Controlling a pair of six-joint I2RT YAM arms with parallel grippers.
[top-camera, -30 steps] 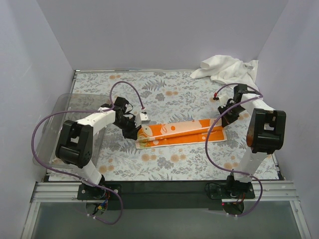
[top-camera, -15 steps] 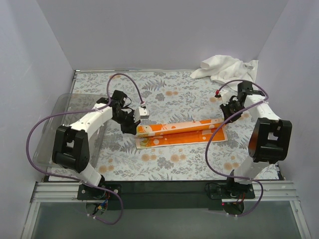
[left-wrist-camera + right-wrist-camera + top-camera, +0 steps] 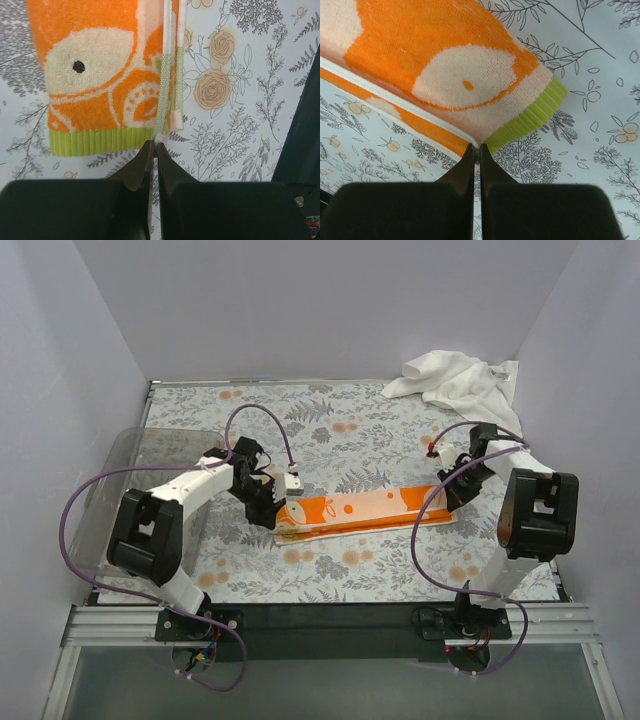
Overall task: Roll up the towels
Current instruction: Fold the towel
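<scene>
The orange cloth lies as a long folded strip across the table covering. The left gripper pinches its left end and the right gripper its right end (both jaws squeezed tight on the hem). The white towel sits crumpled in the far right corner.

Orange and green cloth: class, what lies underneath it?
The fern-patterned table covering lies under the orange and green cloth, showing all around it. The cloth is folded over itself, so its lower layer is mostly hidden.
</scene>
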